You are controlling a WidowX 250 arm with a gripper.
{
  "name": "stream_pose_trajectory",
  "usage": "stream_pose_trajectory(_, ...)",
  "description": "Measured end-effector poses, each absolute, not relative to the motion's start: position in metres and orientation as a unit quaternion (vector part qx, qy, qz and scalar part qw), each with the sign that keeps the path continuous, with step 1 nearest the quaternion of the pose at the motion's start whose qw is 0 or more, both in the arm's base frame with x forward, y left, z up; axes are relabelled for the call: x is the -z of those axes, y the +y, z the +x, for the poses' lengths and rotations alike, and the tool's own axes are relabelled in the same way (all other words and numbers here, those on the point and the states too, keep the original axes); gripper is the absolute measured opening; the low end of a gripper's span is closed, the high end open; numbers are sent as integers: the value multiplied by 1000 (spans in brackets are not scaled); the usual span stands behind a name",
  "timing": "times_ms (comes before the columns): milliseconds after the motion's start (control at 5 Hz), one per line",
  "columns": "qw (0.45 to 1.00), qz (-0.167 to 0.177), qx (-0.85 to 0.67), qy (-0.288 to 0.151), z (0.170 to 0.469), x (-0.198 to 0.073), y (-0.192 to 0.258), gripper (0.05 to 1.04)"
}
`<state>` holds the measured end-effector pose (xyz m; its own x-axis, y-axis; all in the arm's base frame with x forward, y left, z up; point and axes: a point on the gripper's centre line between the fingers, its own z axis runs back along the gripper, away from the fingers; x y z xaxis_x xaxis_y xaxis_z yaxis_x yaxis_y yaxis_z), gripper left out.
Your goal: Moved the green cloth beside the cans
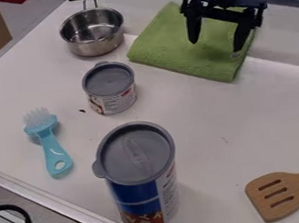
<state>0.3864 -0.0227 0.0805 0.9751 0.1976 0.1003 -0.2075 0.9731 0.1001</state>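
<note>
Our gripper (216, 46) has fingers apart at one o'clock, over the green cloth (165, 42). It looks soft and light; we should pinch its five o'clock edge.

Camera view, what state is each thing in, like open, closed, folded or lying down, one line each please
Black two-finger gripper, open, fingers apart
Green cloth, folded, lying flat
Small shiny metal pot, upright, uncovered, looks empty
Short can with grey lid, upright, lid on
Tall blue can with grey lid, upright, lid on
Light-blue brush, lying down
Slotted wooden spatula, lying flat
</note>
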Motion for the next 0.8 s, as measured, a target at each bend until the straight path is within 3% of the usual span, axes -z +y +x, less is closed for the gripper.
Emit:
stream_pose_trajectory(200,991,32,-119,-54,394,-88,-8,684)
stream_pose_trajectory(400,987,40,-141,-67,399,-92,4,395)
stream_pose_trajectory(600,985,35,-154,-75,402,-92,3,180)
stream_pose_trajectory(800,978,37,-180,-97,410,-87,4,58)
